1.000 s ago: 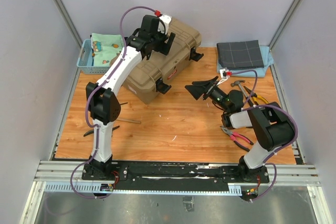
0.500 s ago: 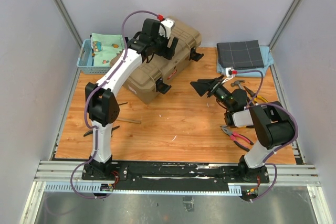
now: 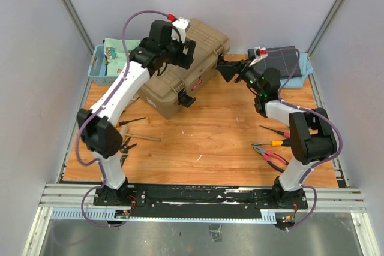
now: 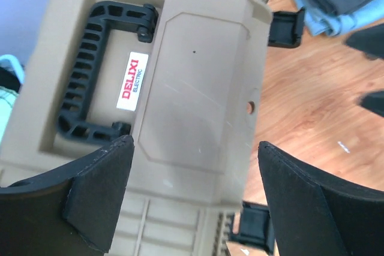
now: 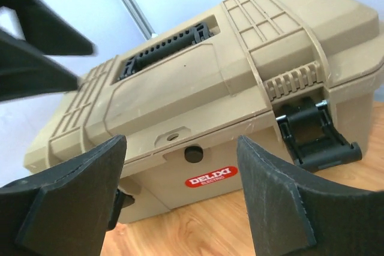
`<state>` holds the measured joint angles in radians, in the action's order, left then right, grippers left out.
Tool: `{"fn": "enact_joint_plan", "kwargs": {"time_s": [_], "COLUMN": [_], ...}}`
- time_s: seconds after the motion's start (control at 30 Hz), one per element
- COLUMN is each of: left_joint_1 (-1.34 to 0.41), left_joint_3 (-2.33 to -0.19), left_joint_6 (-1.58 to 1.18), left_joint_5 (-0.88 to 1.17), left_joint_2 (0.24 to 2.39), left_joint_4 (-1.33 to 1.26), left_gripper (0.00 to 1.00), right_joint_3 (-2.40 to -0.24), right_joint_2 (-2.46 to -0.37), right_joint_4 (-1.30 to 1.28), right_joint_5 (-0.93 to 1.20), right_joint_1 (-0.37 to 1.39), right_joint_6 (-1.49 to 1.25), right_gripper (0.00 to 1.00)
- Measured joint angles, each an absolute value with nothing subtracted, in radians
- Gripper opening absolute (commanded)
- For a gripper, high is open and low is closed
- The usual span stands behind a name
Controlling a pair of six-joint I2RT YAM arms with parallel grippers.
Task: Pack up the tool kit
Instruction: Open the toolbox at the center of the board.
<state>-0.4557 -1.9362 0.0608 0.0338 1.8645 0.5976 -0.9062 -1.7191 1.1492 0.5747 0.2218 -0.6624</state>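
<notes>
Toolbox (image 3: 201,52), tan: 1.
Black latches on toolbox front: 2, one (image 3: 188,99) and one (image 3: 224,62).
Recessed lid handle (image 4: 96,70): 1.
Labels on toolbox: 2, white lid label (image 4: 133,80) and red front label (image 5: 210,178).
Loose tools ahead and right of toolbox: 3, namely red-handled pliers (image 3: 273,157), orange-handled screwdriver (image 3: 279,142) and dark slim tool (image 3: 271,130) (type unclear).
Loose tools ahead and left of toolbox: at least 3, too small to name; partly hidden by left arm (image 3: 120,97).
Blue mesh basket (image 3: 96,67) left of toolbox: 1.
Folded dark grey cloth (image 3: 279,57) right of toolbox: 1.
Robot arms: 2, counting right arm (image 3: 306,142).
</notes>
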Motion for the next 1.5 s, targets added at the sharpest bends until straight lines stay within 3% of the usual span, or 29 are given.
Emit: {"fn": "enact_joint_plan", "kwargs": {"time_s": [0.4,0.7,0.83,1.2,1.5], "left_joint_1": [-0.461,-0.461,-0.461,-0.461,-0.461], "left_joint_3": [-1.614,-1.521,-1.493,-1.465,-1.441], "left_joint_6": [-0.015,-0.004,0.000,0.004,0.019], "left_joint_5": [-0.061,-0.075,-0.073,-0.066,-0.063], "left_joint_2": [1.402,1.354,1.347,1.340,1.340], "left_joint_4": [0.422,0.422,0.421,0.419,0.418], "left_gripper": [0.85,0.85,0.85,0.86,0.87], "right_joint_3": [-1.065,-1.299,-1.401,-1.502,-1.573], "right_joint_2": [-1.721,-1.805,-1.871,-2.003,-2.056], "right_joint_4": [0.651,0.550,0.521,0.492,0.486], "right_joint_5": [0.520,0.419,0.418,0.449,0.502], "right_joint_1": [0.405,0.374,0.347,0.295,0.267], "right_joint_6": [-0.202,-0.068,-0.026,-0.006,-0.021], "right_gripper": [0.59,0.59,0.54,0.51,0.18]}}
